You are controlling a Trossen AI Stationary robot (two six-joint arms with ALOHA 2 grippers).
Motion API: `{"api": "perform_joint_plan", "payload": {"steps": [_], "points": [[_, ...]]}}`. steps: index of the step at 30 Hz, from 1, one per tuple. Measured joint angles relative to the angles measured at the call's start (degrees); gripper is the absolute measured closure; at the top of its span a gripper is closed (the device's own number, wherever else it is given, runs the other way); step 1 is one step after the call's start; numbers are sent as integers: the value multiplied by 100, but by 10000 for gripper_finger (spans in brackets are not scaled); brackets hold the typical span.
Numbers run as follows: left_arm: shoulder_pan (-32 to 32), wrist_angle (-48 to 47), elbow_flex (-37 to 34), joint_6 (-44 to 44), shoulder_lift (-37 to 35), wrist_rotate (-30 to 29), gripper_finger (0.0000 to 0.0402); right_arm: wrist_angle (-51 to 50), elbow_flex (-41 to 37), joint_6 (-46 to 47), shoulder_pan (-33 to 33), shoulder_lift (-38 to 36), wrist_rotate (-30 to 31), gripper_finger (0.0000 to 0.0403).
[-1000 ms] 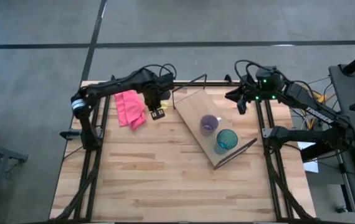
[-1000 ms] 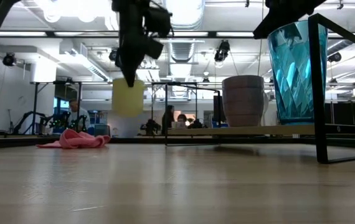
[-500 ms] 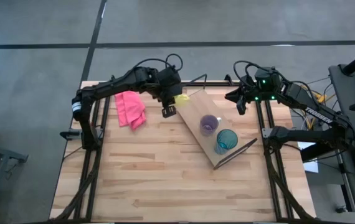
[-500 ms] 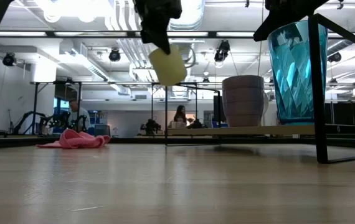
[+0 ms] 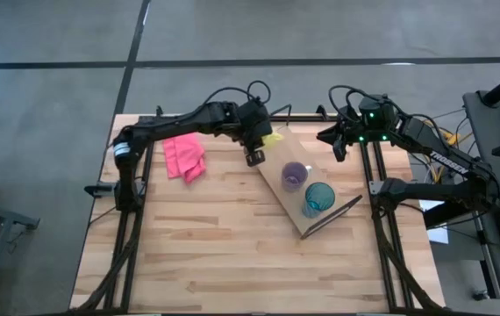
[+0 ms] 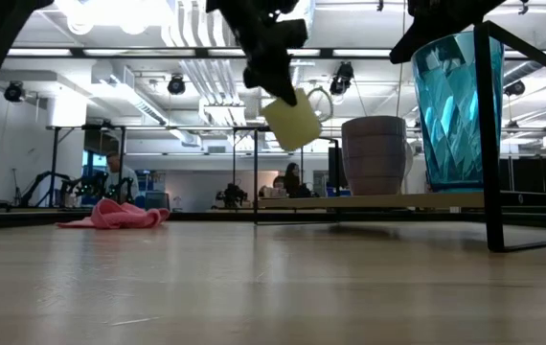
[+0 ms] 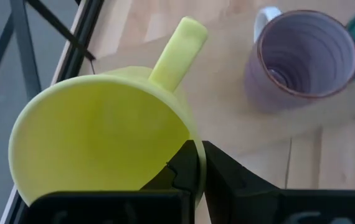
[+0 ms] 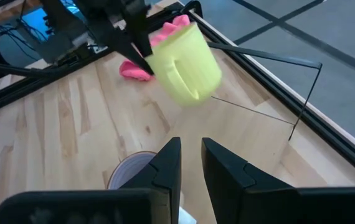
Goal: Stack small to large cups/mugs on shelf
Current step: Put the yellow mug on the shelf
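Shelf (image 5: 307,180) centre-right of high view carries purple mug (image 5: 295,175) and teal cup (image 5: 318,197); pink cloth (image 5: 182,153) lies upper left on tabletop (image 5: 215,254). Left claw (image 5: 254,154) pinches yellow mug (image 5: 270,139) by its rim, tilted above shelf's upper end, handle pointing away. Right claw (image 8: 190,163) narrowly open, upper right.

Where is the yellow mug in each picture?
High view: the yellow mug peeks out beside the left hand, over the far end of the shelf.
Low view: it hangs tilted in the air at top centre.
Left wrist view: it fills the lower left, pinched at the rim.
Right wrist view: it floats at upper centre.
Shared landmark: the purple mug, seen in all four views.
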Motion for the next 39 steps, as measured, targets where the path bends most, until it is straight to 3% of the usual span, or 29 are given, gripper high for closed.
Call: {"api": "perform_joint_plan", "payload": {"steps": [17, 39], "points": [[-31, 382, -2, -400, 919, 50, 402, -2, -11, 147, 0, 0, 0, 344], [-28, 671, 2, -1256, 1050, 50, 402, -4, -13, 142, 0, 0, 0, 344]]}}
